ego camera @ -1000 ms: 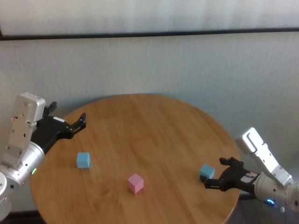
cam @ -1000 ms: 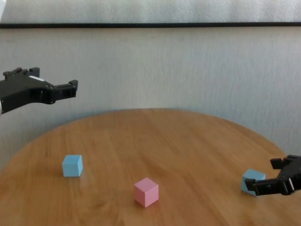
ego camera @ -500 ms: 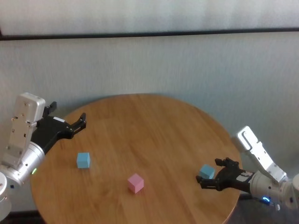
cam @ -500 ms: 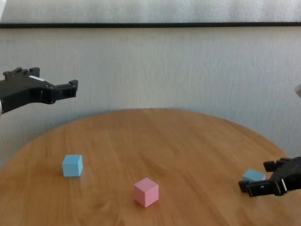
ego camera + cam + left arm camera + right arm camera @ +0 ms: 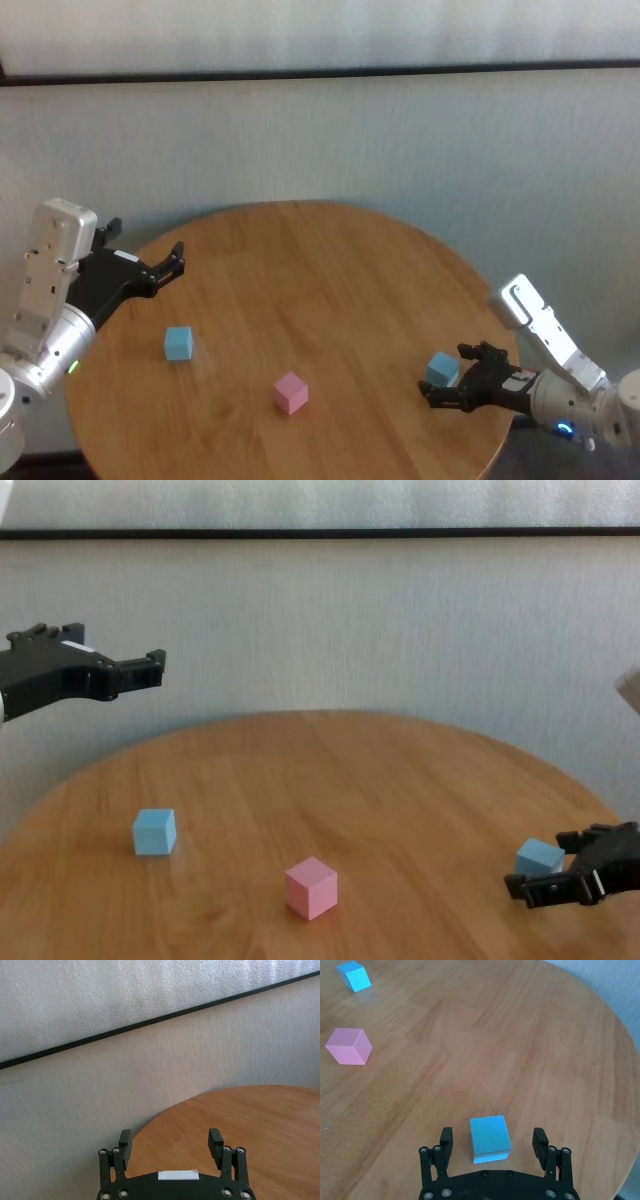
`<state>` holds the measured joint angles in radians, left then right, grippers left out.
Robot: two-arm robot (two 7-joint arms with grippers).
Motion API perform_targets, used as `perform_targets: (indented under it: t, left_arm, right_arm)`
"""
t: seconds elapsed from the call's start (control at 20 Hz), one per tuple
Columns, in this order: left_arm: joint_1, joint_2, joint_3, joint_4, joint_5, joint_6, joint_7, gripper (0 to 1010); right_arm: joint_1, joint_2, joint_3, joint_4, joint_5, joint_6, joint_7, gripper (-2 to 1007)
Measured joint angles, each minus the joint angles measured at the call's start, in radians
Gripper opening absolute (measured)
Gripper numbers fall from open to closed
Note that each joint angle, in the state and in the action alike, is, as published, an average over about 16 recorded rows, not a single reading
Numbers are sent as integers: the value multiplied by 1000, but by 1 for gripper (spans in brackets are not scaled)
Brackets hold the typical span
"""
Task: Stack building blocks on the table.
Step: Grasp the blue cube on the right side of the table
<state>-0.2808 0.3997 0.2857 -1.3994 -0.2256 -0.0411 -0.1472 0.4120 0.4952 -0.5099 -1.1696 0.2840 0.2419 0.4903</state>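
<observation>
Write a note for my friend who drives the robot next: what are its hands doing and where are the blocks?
Right gripper: open, low on the table's right side, fingers either side of a small light blue matte cube, not closed on it.
Left gripper: open, parked in the air over the round brown wooden table's left edge.
Second light blue cube: left side. Small pink matte cube: near the front, middle.
Done: nothing stacked.
Left: grasp, then stack all three.

Two light blue building blocks point(image 5: 178, 343) point(image 5: 442, 369), one pink building block point(image 5: 290, 392), one round table point(image 5: 310, 270), two grippers point(image 5: 172, 263) point(image 5: 447, 384)

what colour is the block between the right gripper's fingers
Light blue block, seen best in the right wrist view, between the open right gripper.
</observation>
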Motion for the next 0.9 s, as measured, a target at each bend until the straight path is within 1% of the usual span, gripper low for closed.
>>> perform_targets:
  t: [0.3,0.5,0.7,0.9]
  left_arm:
    - [0,0,0,0,0,0,0,999]
    - [0,0,0,0,0,0,0,999]
    - [0,0,0,0,0,0,0,999]
    - [0,0,0,0,0,0,0,999]
  right_arm:
    - [5,-5,-1,12,-7,-4,3,998]
    - [4,-5,-1,10,-7,-3,2,967]
    - [3,-3,-1,6,-5,-2,2,907]
    - [1,-2,0,3,-3,-2,1,819]
